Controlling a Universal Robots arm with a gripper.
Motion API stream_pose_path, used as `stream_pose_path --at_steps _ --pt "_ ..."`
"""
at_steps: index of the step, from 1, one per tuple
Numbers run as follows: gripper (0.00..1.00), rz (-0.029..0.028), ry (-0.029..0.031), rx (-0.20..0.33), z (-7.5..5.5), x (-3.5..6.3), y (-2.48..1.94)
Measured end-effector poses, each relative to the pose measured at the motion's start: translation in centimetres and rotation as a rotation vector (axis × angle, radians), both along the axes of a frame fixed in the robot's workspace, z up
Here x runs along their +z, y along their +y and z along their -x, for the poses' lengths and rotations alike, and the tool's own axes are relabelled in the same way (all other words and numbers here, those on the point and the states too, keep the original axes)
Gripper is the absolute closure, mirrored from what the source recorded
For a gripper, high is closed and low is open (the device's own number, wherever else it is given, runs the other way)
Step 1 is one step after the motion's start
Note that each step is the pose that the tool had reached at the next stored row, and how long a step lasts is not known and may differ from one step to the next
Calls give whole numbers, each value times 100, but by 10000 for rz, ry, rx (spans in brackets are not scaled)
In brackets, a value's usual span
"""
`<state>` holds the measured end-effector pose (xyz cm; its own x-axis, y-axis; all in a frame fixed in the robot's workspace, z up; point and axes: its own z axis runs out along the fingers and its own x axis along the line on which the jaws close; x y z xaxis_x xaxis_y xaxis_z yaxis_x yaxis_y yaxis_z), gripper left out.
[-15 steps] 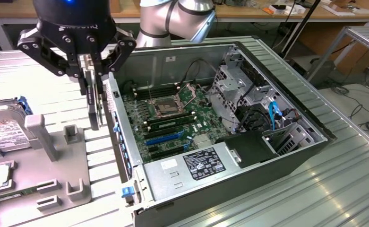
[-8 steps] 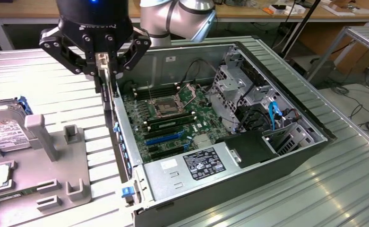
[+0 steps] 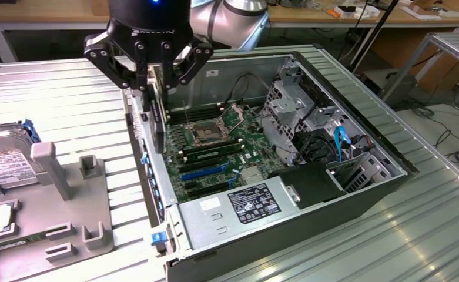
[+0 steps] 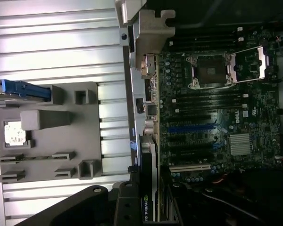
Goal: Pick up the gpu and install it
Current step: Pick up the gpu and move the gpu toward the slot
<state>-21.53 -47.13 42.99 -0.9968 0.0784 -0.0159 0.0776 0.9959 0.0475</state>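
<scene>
1. In the upper left of the exterior view, the hand (image 3: 154,79) pinches the gpu (image 3: 159,120), a thin black card hanging on edge.
2. The gpu hangs just inside the open computer case (image 3: 355,111), at its left wall, above the motherboard (image 3: 221,147).
3. Likely risk: if the card sits out of line with the blue slots (image 3: 205,170), its bracket could snag the wall or the connector could jam.

I see the gpu (image 3: 159,120) as a thin, flat black card hanging upright, edge-on to the exterior view, and clamped at its upper end by the gripper (image 3: 154,82). Its lower end hangs at the rear wall of the open computer case (image 3: 370,117), just beside the motherboard (image 3: 221,147). I cannot tell whether it touches anything there. The wrist view shows an NVIDIA label on its edge.
</scene>
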Motion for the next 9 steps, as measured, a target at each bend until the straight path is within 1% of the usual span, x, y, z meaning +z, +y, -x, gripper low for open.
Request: stream_pose_path --at_steps 2,9 --pt "73 0 1 0 -72 0 0" --pt "73 0 1 0 -237 0 0"
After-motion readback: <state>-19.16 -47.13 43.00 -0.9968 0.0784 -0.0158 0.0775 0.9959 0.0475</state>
